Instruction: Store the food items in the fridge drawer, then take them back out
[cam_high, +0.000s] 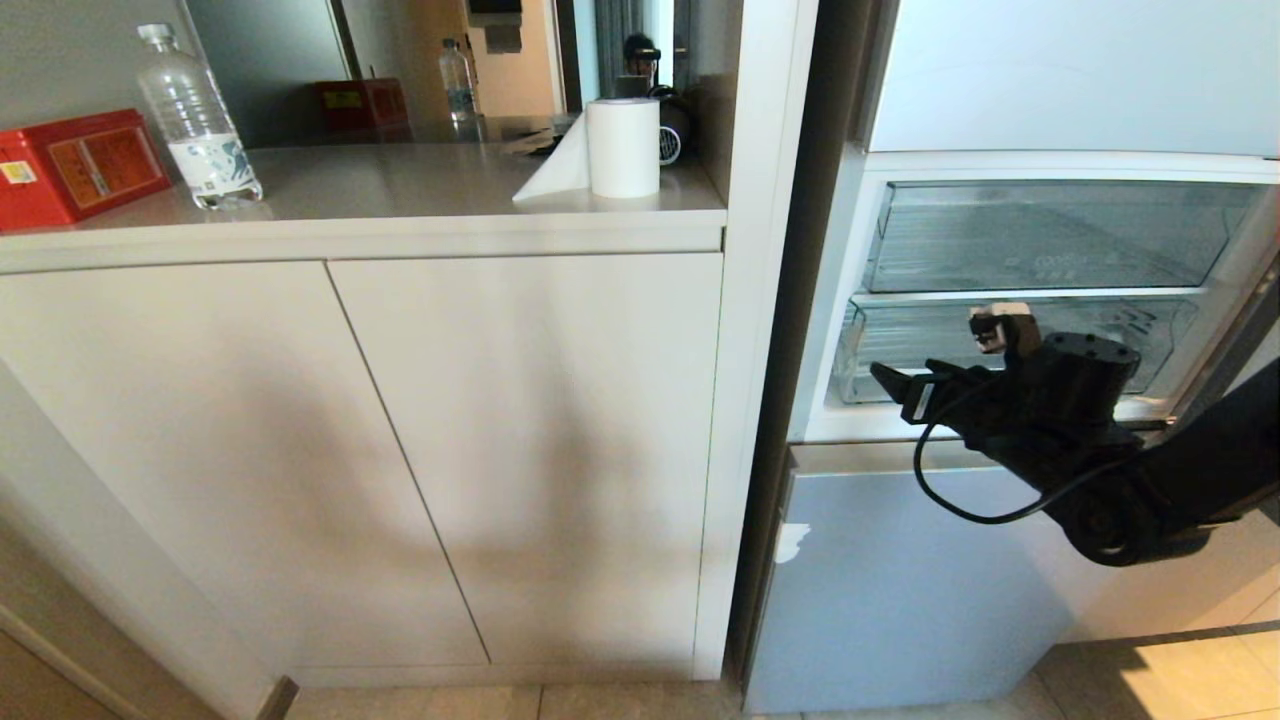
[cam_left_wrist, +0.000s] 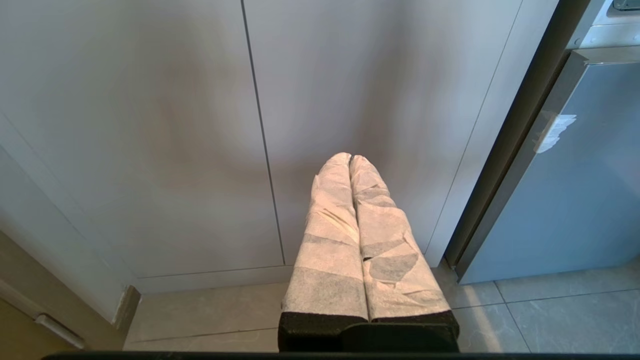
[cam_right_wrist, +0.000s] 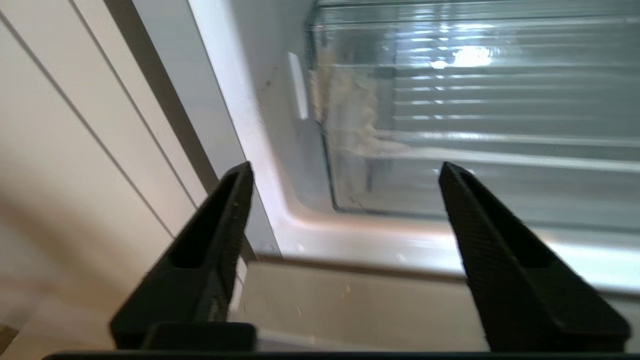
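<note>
Fridge drawer: clear plastic bin, lower of two transparent compartments in the open fridge section, seated in its slot with the front wall facing out. Ribbed surfaces visible through the plastic in the right wrist view. A beige, lumpy item can be made out in its left corner from that view; part of its front is covered by the arm.

Nearest to the robot: left gripper, fingers wrapped in white tape and pressed together, clenched on nothing, hanging low before the cream cabinet doors above the tiled floor.

Right gripper is raised at the fridge opening, just in front of the drawer's lower left corner. Right wrist view shows its two black fingers well apart, released, nothing between them. They point at the white fridge frame below the drawer; contact with drawer cannot be confirmed. A black cable loops under the wrist.

Below the opening: pale blue glossy front panel, shut.

Above the drawer: shallower clear tray, also seated in.

Further back, left of the fridge, the table over the cabinet carries a white paper roll, a water bottle and a red box.
</note>
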